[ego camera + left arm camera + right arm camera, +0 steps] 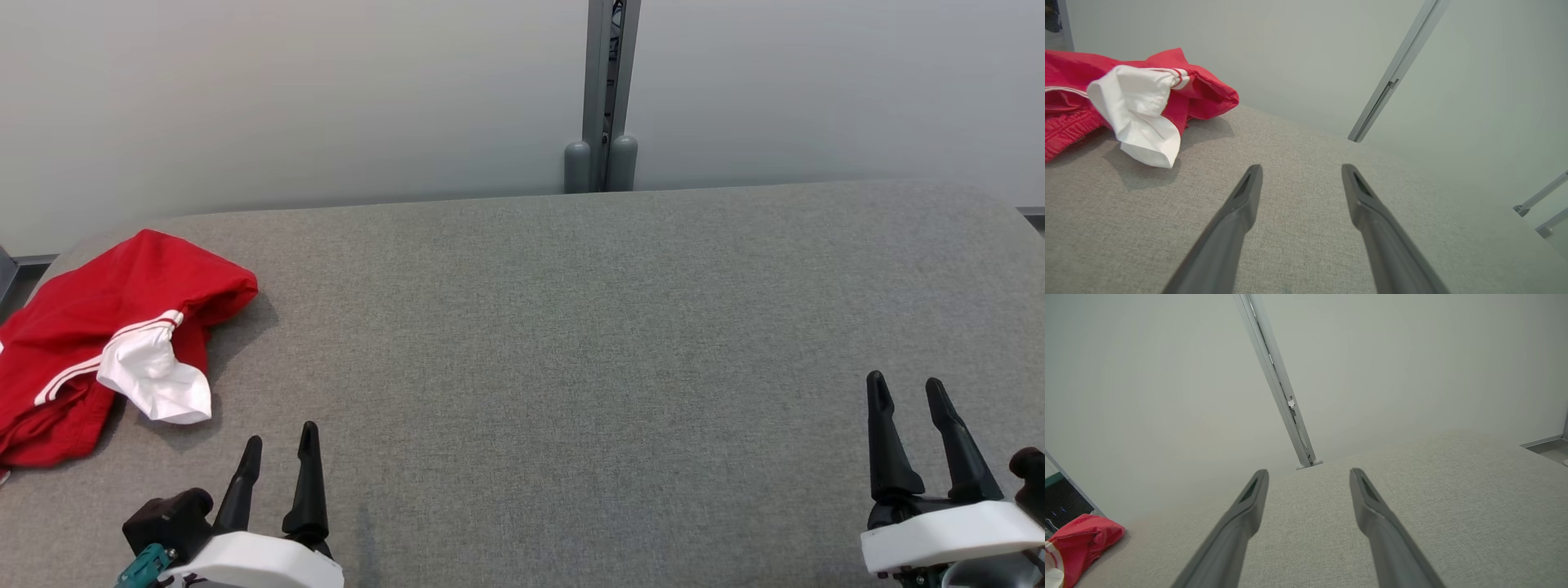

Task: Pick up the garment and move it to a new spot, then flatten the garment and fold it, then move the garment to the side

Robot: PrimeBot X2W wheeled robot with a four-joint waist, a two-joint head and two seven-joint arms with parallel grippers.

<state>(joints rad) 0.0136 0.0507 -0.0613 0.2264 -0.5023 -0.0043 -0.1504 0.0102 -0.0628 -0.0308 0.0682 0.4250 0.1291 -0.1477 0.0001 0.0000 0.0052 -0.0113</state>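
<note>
Garment (pixel 90 343): red with white trim, crumpled at the grey table's (pixel 571 343) far-left edge.
Left gripper (pixel 280 441): fingers parted, empty, near garment.
Right gripper (pixel 906 390): fingers parted, empty, well apart.

I have my left gripper (pixel 281 435) at about 7 o'clock in the head view. Its two dark fingers stand apart with a clear gap, and they point between 12 and 1 o'clock. My right gripper (pixel 904 382) is at about 4 o'clock. Its fingers are spread as well, and they lean toward 11 o'clock.
</note>
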